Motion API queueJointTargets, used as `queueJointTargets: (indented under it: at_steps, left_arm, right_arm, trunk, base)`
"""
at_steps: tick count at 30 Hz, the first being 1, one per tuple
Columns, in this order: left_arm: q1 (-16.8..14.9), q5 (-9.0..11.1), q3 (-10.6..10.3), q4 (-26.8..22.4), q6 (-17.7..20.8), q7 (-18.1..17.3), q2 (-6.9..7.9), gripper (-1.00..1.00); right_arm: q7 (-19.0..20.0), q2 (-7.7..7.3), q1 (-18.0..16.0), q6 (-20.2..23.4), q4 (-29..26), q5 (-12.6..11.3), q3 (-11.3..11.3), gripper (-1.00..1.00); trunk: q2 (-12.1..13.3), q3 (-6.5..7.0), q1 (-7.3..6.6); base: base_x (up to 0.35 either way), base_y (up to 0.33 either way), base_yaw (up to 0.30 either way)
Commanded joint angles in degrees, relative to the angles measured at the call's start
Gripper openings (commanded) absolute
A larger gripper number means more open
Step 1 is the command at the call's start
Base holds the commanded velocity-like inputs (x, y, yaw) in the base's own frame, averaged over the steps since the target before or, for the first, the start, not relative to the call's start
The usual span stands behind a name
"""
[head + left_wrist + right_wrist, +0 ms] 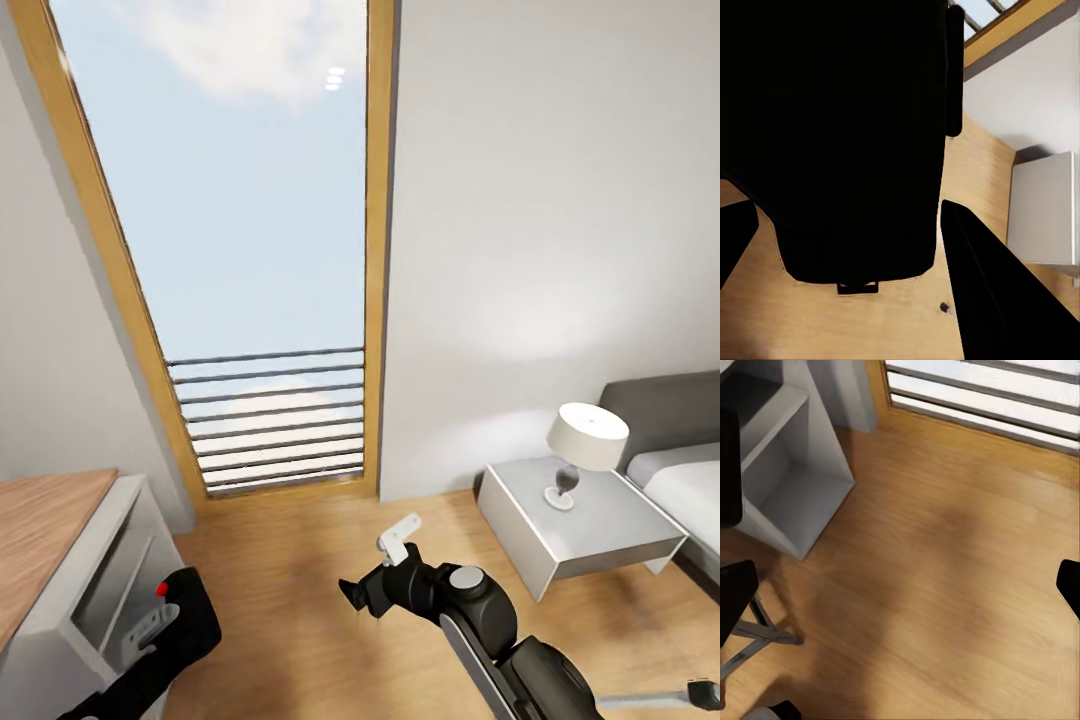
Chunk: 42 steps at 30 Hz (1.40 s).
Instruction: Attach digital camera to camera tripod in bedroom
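The left claw (pixel 165 625) grips the digital camera (pixel 185 610), small, rigid, likely slippery; a firm hold across its body suits. The right claw (pixel 385 570) hangs released.

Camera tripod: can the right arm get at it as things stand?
Probably yes. The right gripper is open and empty, and the camera tripod, legs on the wood floor, is close to it with nothing between. The tripod's head is out of frame, so unsure there.
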Motion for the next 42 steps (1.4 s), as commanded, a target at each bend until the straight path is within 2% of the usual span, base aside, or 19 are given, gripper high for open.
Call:
queueJointTargets:
  at_steps: [1,42]
  left_arm:
    - [-0.04,0.15,0.12,-0.04,0.40,-0.19,-0.02,-1.00]
    - [-0.03,0.14,0.07,-0.05,0.40,-0.18,-0.04,-1.00]
  right_arm:
    - [-0.03,-0.03,-0.06,0.24,-0.06,-0.17,0.04,1.00]
    - [-0.14,-0.12,0.05,0.16,-0.06,-0.16,0.03,1.00]
  trunk:
    - [-0.07,-0.09,0.05]
    - [-0.07,-0.09,0.05]
  base:
    - [0.323,0.000,0.000]
    - [0.324,0.000,0.000]
